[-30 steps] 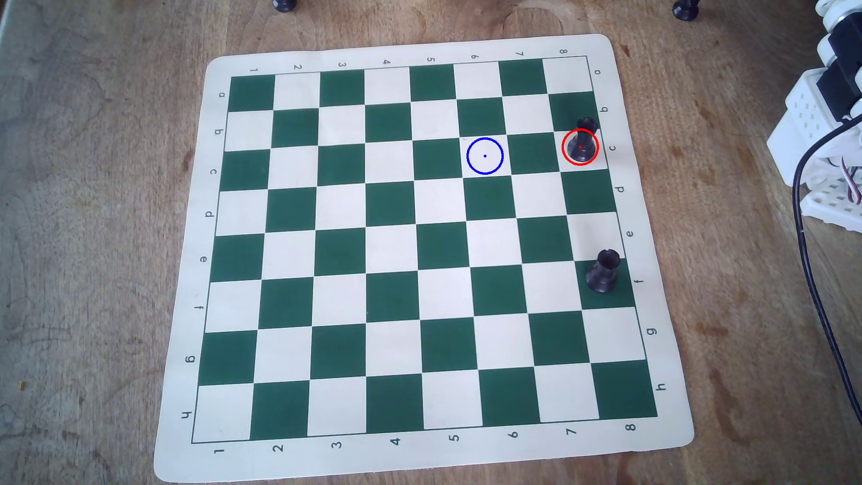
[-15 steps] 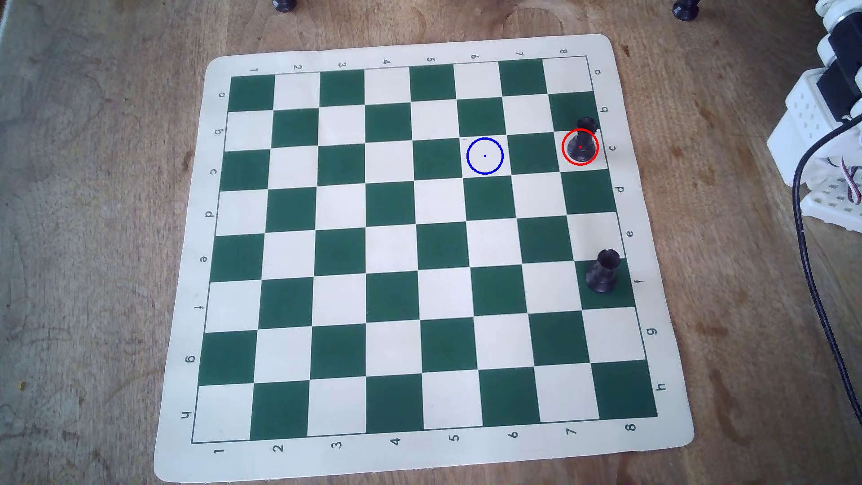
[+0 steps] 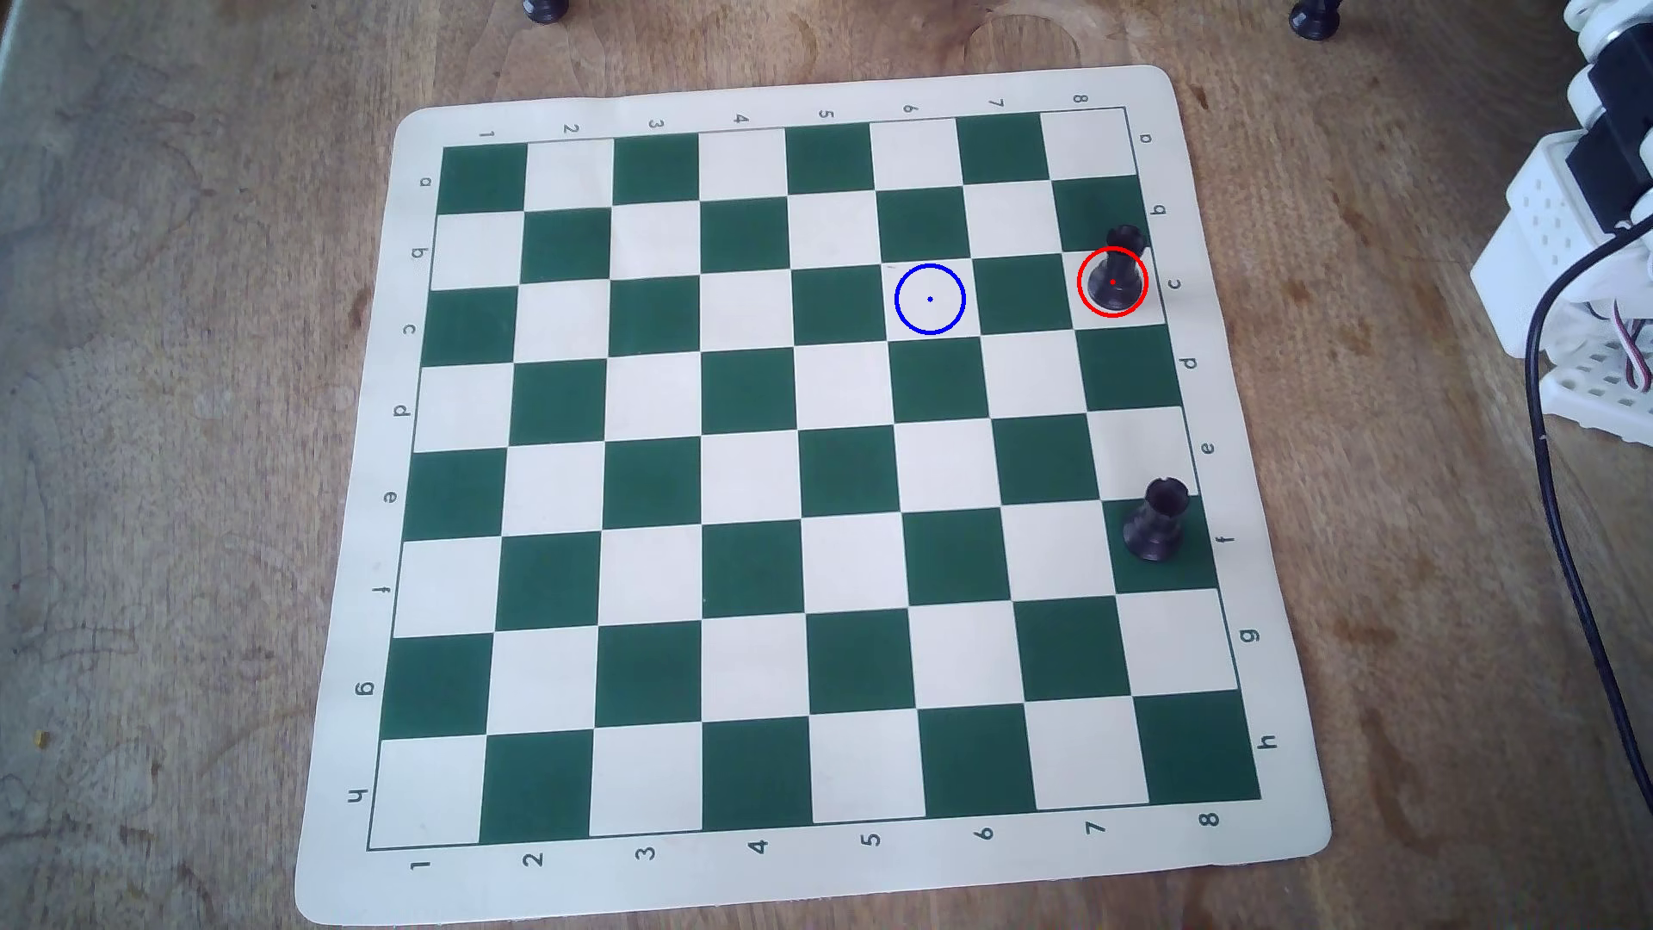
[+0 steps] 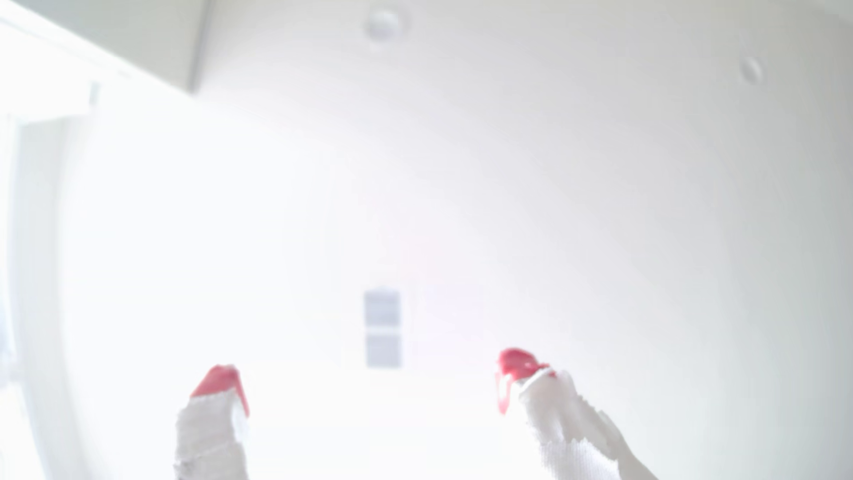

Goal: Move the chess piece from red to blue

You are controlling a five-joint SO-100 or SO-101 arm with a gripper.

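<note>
In the overhead view a small black rook, the chess piece, stands upright inside the red circle on a pale square at the board's right edge. The blue circle lies two squares to its left with nothing in it. The white arm sits off the board at the right edge, far from the piece. In the washed-out wrist view my gripper is open, its red-tipped white fingers wide apart with nothing between them, facing a bright wall and ceiling.
A second black rook stands on a green square lower on the right column. The green and cream chessboard mat lies on a wooden table. A black cable runs down the right side. Two dark pieces sit at the top edge.
The arm's upper links at the right edge shifted slightly. The rooks and circles stay where they were.
</note>
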